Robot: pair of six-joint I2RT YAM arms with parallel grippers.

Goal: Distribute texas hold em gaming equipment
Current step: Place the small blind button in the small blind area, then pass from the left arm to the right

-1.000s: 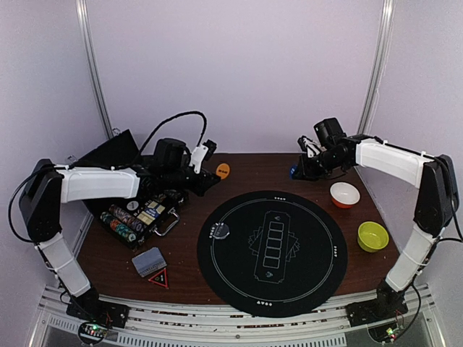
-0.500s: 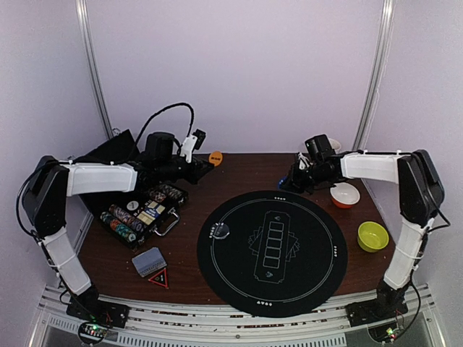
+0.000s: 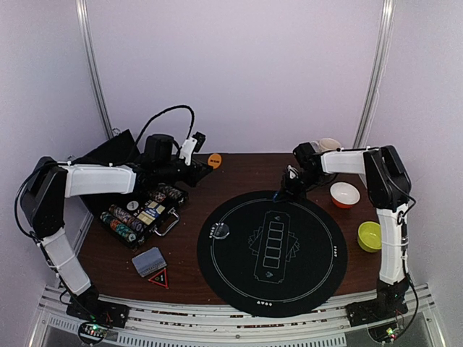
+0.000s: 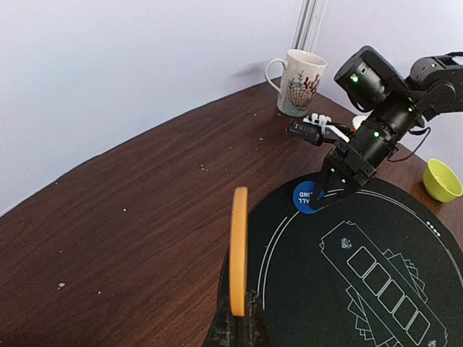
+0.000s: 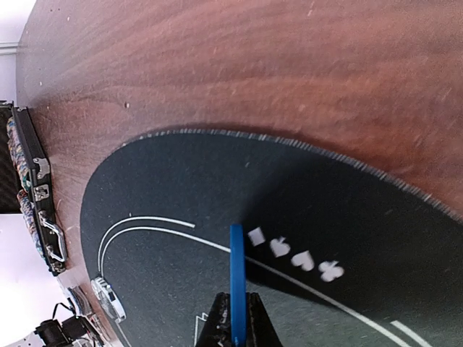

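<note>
Blue button [image 4: 309, 197] now at mat [image 4: 304, 289] edge

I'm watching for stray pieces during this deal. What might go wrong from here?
The blue button is pinched on edge in the right gripper near the far rim of the mat; released like that, it may roll onto the table. The orange button is gripped the same way by the left gripper and might slip. The mug stands near the right arm; a backward swing may hit it.

Orange button [image 4: 238, 253] edge-on, bottom centre of left wrist view, blue button [image 4: 304, 199] tilted up and right of it, clear button [image 3: 221, 230] flat centre-left overhead, chips [image 3: 126, 217] racked left, cards [image 3: 148, 261] stacked lower left
</note>
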